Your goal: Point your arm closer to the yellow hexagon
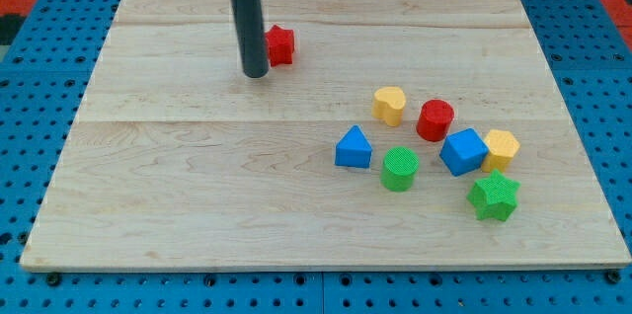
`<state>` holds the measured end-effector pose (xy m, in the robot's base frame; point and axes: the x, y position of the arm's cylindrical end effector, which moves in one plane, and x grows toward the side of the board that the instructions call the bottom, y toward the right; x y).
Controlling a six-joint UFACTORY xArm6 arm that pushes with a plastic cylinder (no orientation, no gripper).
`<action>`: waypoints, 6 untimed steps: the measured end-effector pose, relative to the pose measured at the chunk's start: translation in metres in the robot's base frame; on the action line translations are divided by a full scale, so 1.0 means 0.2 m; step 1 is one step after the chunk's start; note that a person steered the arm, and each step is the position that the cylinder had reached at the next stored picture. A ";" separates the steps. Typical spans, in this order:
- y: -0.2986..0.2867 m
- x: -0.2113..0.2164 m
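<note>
My tip (pixel 256 74) stands well up-left of the yellow hexagon (pixel 502 146).

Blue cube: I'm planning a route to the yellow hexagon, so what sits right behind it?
The yellow hexagon sits against the blue cube on the view's right; its left edge is hidden. My tip is far off, beside the red star.
</note>
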<state>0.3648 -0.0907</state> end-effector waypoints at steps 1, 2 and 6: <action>0.06 -0.15; 0.36 -0.27; 1.72 0.24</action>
